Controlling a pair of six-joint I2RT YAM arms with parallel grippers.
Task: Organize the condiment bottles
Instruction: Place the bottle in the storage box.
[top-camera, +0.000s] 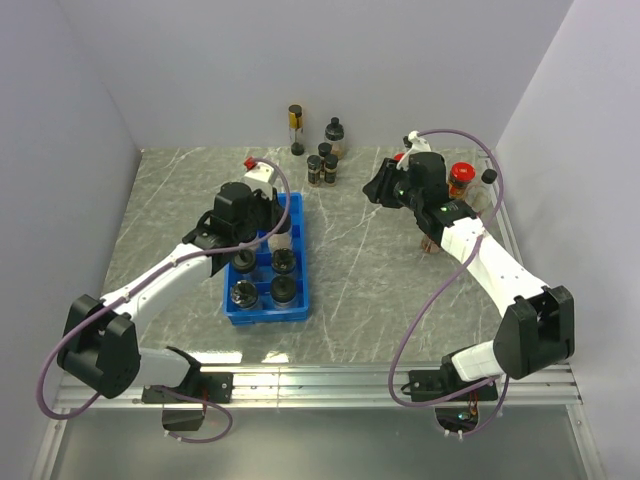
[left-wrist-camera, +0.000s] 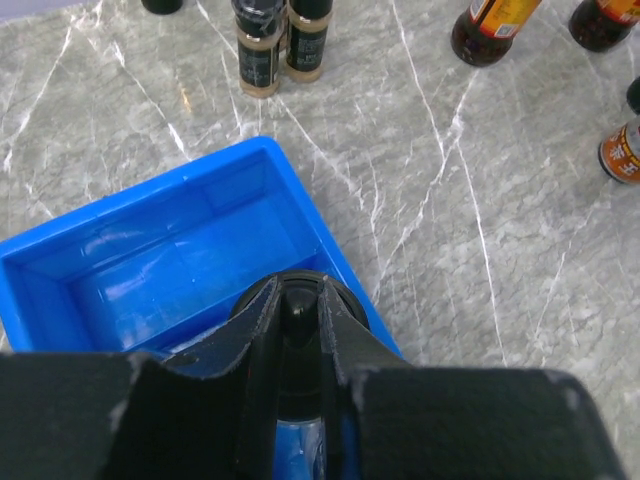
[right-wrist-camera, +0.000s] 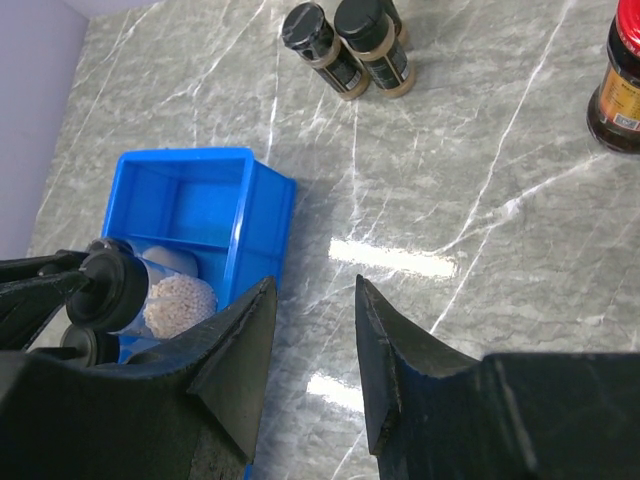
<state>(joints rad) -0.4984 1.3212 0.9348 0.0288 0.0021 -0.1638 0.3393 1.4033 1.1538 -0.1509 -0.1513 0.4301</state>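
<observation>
My left gripper (top-camera: 268, 228) (left-wrist-camera: 297, 285) hangs over the back half of the blue tray (top-camera: 300, 300) (left-wrist-camera: 310, 200), shut on the black cap (left-wrist-camera: 292, 315) of a jar of white granules (right-wrist-camera: 175, 303) (top-camera: 282, 240). An empty tray compartment lies just ahead of it. Several black-capped jars (top-camera: 284, 263) stand in the tray's nearer cells. My right gripper (top-camera: 380, 190) (right-wrist-camera: 315, 282) hovers open above bare table right of the tray, nothing between its fingers. More condiment bottles (top-camera: 322, 168) (left-wrist-camera: 258, 55) (right-wrist-camera: 350, 45) stand at the back centre. Red-capped ones (top-camera: 461, 180) (right-wrist-camera: 620, 80) stand at the right.
A white red-capped cable fitting sits on my left gripper. A tall dark bottle (top-camera: 296, 128) is against the back wall. Walls close the table at left, back and right. Marble surface (top-camera: 350, 250) shows between tray and right arm.
</observation>
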